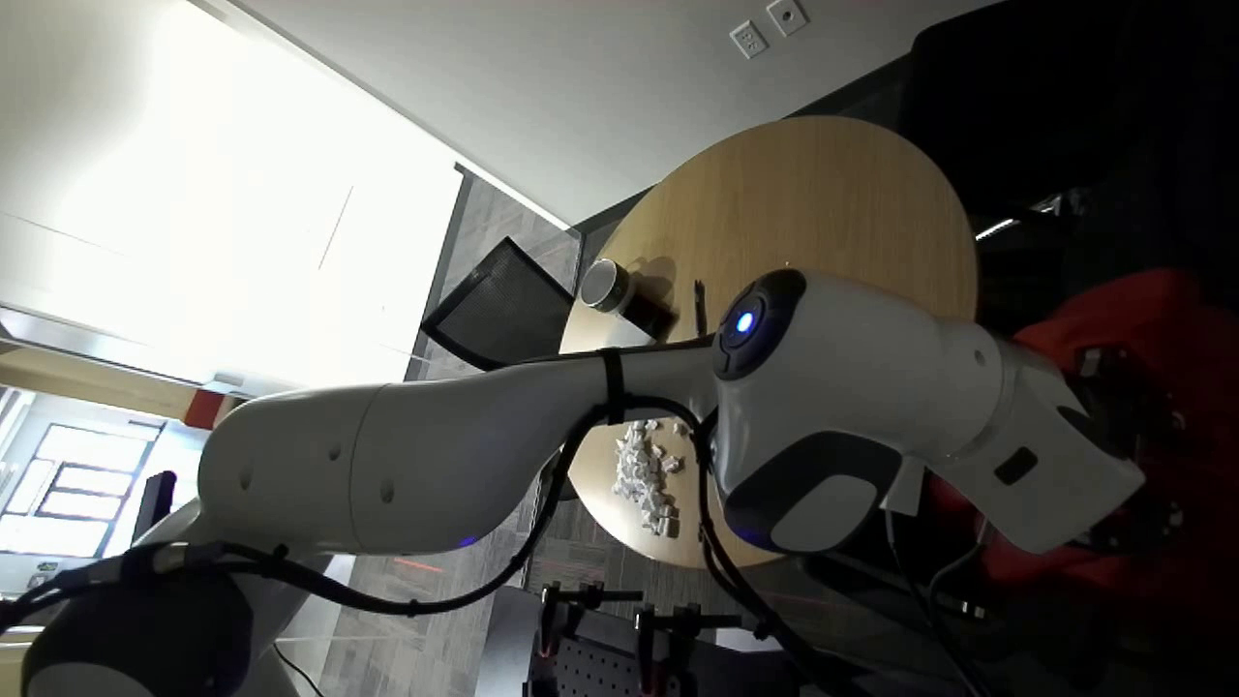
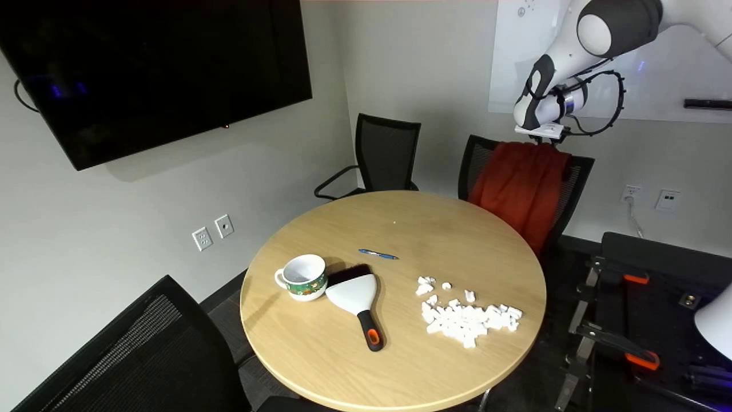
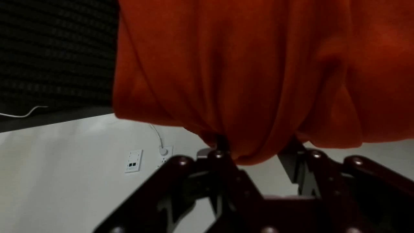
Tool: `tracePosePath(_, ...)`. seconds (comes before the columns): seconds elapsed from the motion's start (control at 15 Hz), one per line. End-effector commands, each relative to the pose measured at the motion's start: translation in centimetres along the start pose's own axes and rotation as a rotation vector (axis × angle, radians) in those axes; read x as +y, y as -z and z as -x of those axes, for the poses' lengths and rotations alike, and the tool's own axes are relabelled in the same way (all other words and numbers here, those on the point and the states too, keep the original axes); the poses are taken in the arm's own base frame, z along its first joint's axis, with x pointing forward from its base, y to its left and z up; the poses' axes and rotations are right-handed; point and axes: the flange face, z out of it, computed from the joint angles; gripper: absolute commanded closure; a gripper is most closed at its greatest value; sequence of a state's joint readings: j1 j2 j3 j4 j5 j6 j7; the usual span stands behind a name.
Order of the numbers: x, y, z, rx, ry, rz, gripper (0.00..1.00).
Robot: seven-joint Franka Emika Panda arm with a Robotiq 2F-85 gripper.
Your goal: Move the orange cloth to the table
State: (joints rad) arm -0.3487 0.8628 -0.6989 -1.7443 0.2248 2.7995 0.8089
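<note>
Where the orange cloth point(image 2: 517, 191) hangs over the top edge of a black mesh chair back point(image 2: 573, 186), the gripper point(image 3: 257, 147) is closing on a gathered fold of it; in the wrist view the folds run together between the two fingers point(image 3: 222, 147), one on each side of the bunch. The Panda arm point(image 1: 842, 387) shows in both exterior views, its wrist above that chair. In an exterior view the cloth drapes just beyond the far right edge of the round wooden table point(image 2: 446, 229); whether it touches the rim I cannot tell. On the tabletop, a mug point(image 2: 306, 283) with a green patterned band stands near the left edge, its handle turned toward that edge. A hand brush point(image 2: 354, 297) lies just beside it, black bristles toward the far edge, dark handle slanting to the near edge. A blue pen point(image 2: 378, 254) lies between the brush and the far edge. Small white pieces point(image 2: 466, 323) lie heaped toward the right edge.
</note>
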Motion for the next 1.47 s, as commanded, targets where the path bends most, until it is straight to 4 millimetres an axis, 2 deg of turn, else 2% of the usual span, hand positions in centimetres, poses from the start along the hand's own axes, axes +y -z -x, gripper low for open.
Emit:
tracePosePath(0.0,-0.3,0.5,-0.6,-0.018,-0.021,0.007,0.87)
tracePosePath(0.13,-0.4,0.8,-0.8,-0.014,-0.018,0.003,0.99)
tracePosePath(0.33,-0.4,1.5,-0.6,-0.012,0.001,0.004,0.97)
tracePosePath(0.6,-0.1,5.4,-0.3,-0.031,0.096,-0.034,0.96)
tracePosePath(1.07,-0.6,16.9,0.6,-0.061,0.428,-0.212,0.96)
tracePosePath(1.4,-0.5,25.2,4.0,-0.095,0.660,-0.328,0.96)
